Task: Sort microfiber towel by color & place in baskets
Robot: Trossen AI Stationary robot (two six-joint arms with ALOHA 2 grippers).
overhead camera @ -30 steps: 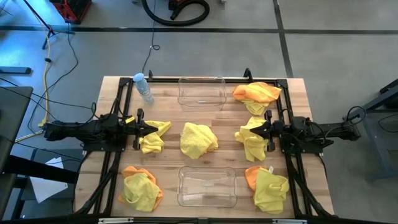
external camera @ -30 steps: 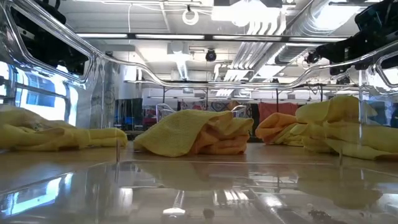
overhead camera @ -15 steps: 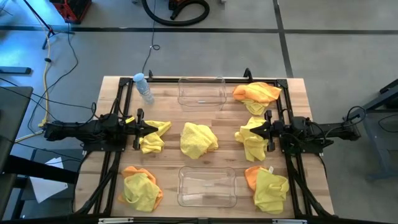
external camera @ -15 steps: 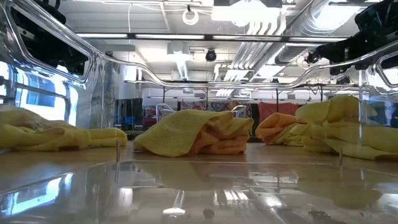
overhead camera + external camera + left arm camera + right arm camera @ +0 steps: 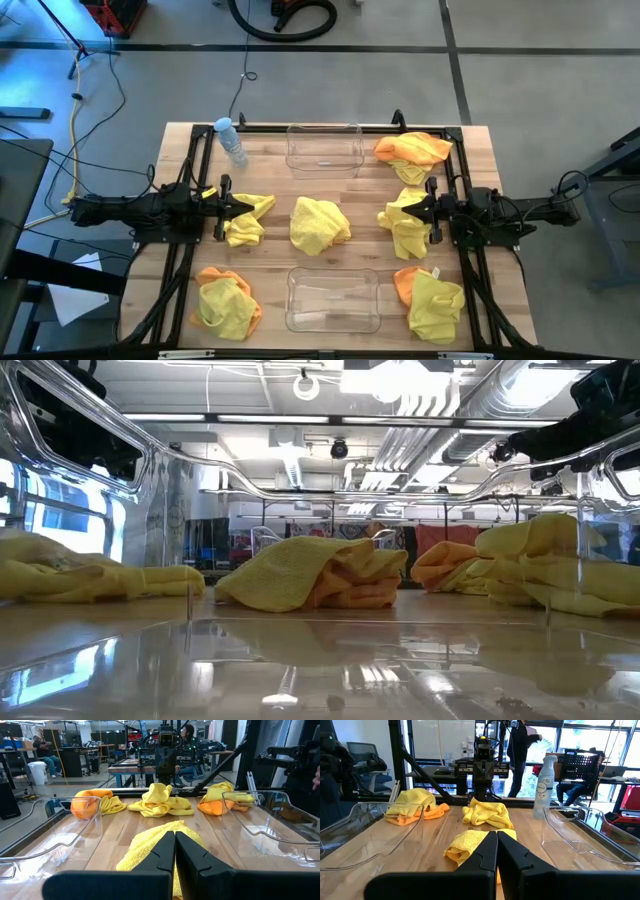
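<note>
Both arms are lying low across the wooden surface (image 5: pixel 270 180), pointing at each other from opposite sides. The left tool (image 5: pixel 243 207) is sitting with its fingers pressed together, holding nothing, its tip over the edge of a yellow towel (image 5: pixel 247 222); the right tool (image 5: pixel 408 209) is likewise closed and empty, resting over another yellow towel (image 5: pixel 405 228). Between them a third yellow towel (image 5: pixel 319 224) is lying crumpled at the middle of the surface. Two clear baskets are standing empty: the far basket (image 5: pixel 324 149) at the far edge and the near basket (image 5: pixel 333 298) at the near edge. Mixed heaps of yellow and orange cloth are occupying three corners (far right (image 5: pixel 412 149), near right (image 5: pixel 430 297), near left (image 5: pixel 225 303)). A water bottle (image 5: pixel 231 141) is standing upright near the far left corner, beside the far basket. In the left wrist view, a seated person (image 5: pixel 44 749) is showing in the room beyond.
</note>
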